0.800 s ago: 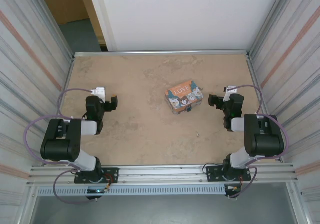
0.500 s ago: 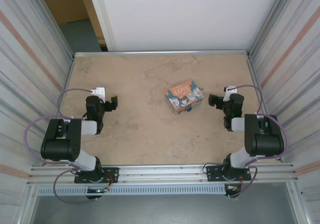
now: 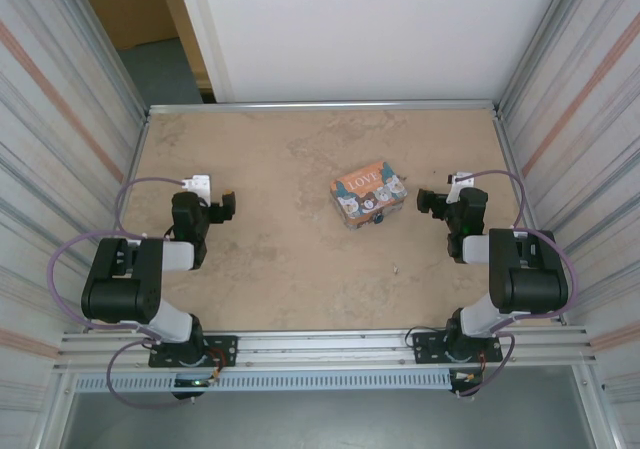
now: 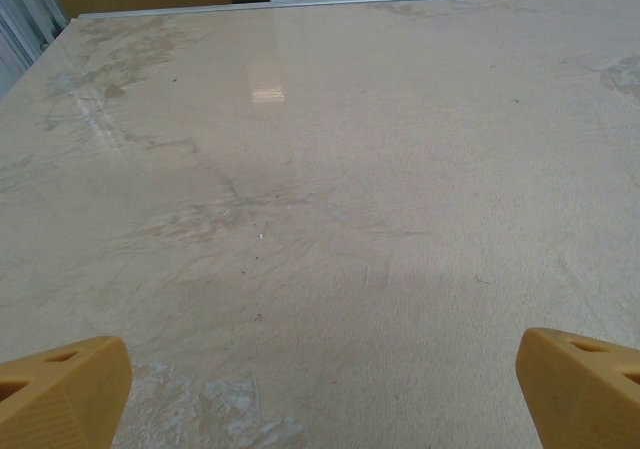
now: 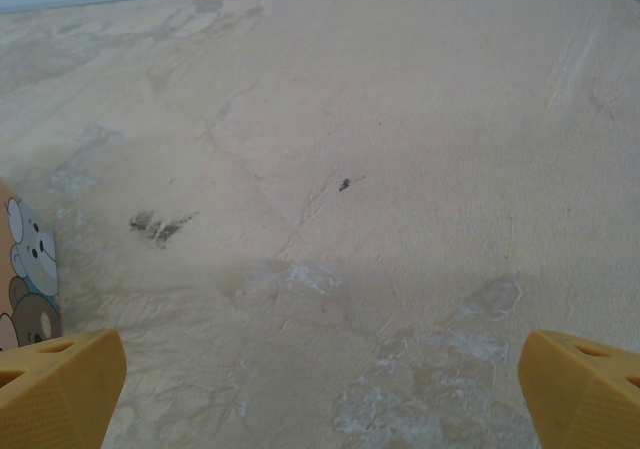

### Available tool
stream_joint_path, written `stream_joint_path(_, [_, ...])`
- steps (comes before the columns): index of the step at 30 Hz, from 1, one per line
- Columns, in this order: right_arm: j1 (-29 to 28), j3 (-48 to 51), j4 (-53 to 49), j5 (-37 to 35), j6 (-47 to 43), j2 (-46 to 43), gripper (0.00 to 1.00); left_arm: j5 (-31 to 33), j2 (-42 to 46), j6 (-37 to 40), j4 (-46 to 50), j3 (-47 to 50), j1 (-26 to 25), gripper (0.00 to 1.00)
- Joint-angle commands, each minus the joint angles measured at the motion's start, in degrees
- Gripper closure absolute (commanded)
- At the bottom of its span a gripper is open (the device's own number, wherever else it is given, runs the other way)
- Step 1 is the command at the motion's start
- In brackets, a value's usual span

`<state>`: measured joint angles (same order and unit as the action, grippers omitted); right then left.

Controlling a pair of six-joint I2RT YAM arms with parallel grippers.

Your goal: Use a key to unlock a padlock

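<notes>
The padlock [image 3: 380, 219] is a tiny dark blue thing hanging at the near edge of the orange "LOVE" tin [image 3: 368, 193], mid-table. The key [image 3: 396, 268] is a pale speck lying on the table nearer the arms, below and right of the tin. My left gripper [image 3: 226, 207] rests low at the left, far from both, open with nothing between its yellow fingertips [image 4: 65, 389]. My right gripper [image 3: 428, 202] sits just right of the tin, also open and empty, its fingertips [image 5: 60, 384] wide apart. The tin's bear-printed side [image 5: 25, 269] shows at the left edge of the right wrist view.
The beige stone-patterned table [image 3: 270, 159] is walled by corrugated metal panels left and right and a white board at the back. A metal rail [image 3: 320, 344] runs along the near edge with both arm bases on it. The tin sits on the table between the arms.
</notes>
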<state>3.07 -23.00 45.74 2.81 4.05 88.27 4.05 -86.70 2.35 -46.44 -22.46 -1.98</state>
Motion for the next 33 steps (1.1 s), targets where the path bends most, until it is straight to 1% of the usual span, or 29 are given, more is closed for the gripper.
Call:
stream_joint_path(1, [0.12, -0.58, -0.37, -0.55, 0.69, -0.03, 0.01, 0.34, 0.04, 0.68, 0.03, -0.57, -0.22, 0.01])
stream_joint_path(26, [0.67, -0.56, -0.30, 0.38, 1.05, -0.03, 0.01, 0.34, 0.12, 0.64, -0.06, -0.57, -0.28, 0.01])
stream_joint_path(29, [1.50, 0.06, 0.44, 1.90, 1.58, -0.41, 0.01, 0.47, 0.28, 0.64, -0.32, -0.39, -0.28, 0.01])
stream_joint_path(33, [2.25, 0.02, -1.67, 2.13, 2.40, -3.03, 0.01, 0.91, 3.82, 0.99, 2.89, -0.79, -0.74, 0.01])
